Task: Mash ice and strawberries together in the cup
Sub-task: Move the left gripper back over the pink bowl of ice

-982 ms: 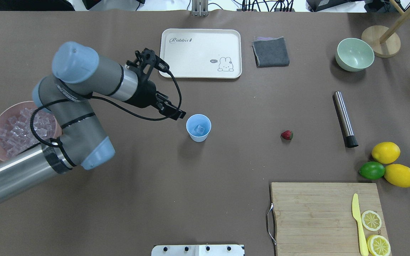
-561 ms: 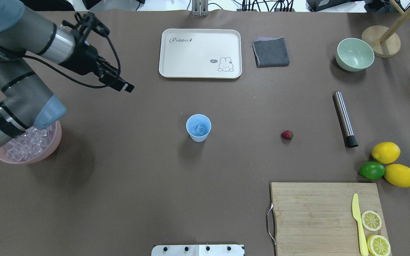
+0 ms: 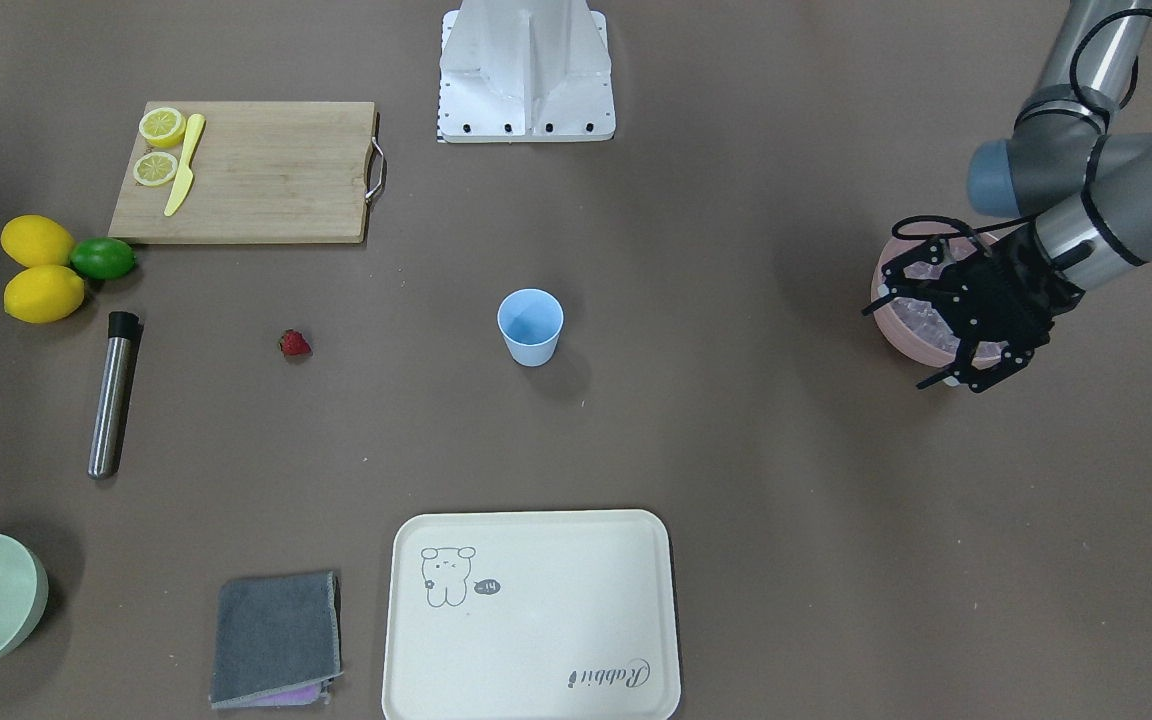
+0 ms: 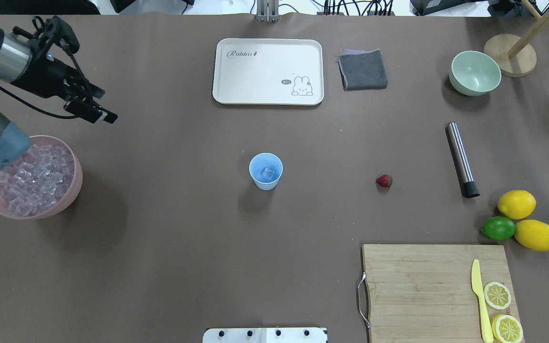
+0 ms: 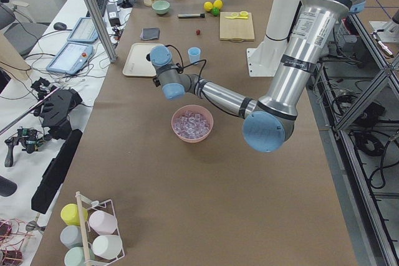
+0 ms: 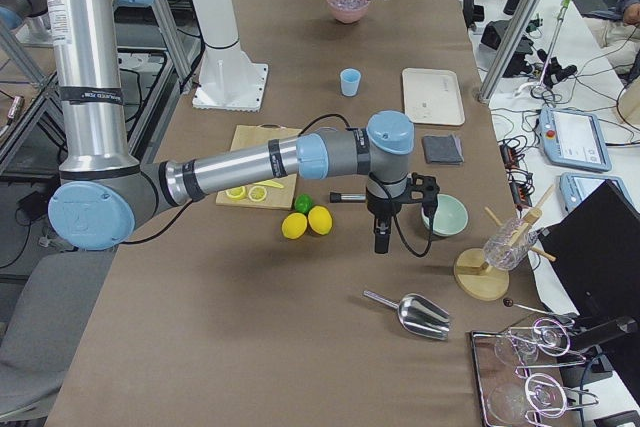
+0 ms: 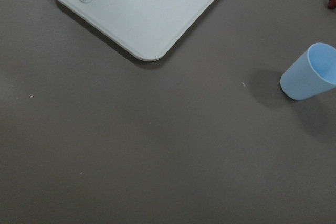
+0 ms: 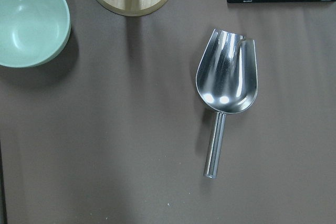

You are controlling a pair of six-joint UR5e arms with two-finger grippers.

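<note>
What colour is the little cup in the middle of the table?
The cup is light blue. It shows best in the overhead exterior view.

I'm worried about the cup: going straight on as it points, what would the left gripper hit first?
Probably the bare table, short of the cup; its wrist view centres on tabletop, though depth is unclear.

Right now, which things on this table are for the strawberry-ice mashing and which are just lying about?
For the job: cup, ice, strawberry, probably the steel rod.
Lying about: tray, cloth, green bowl, lemons, lime, cutting board, scoop.
</note>
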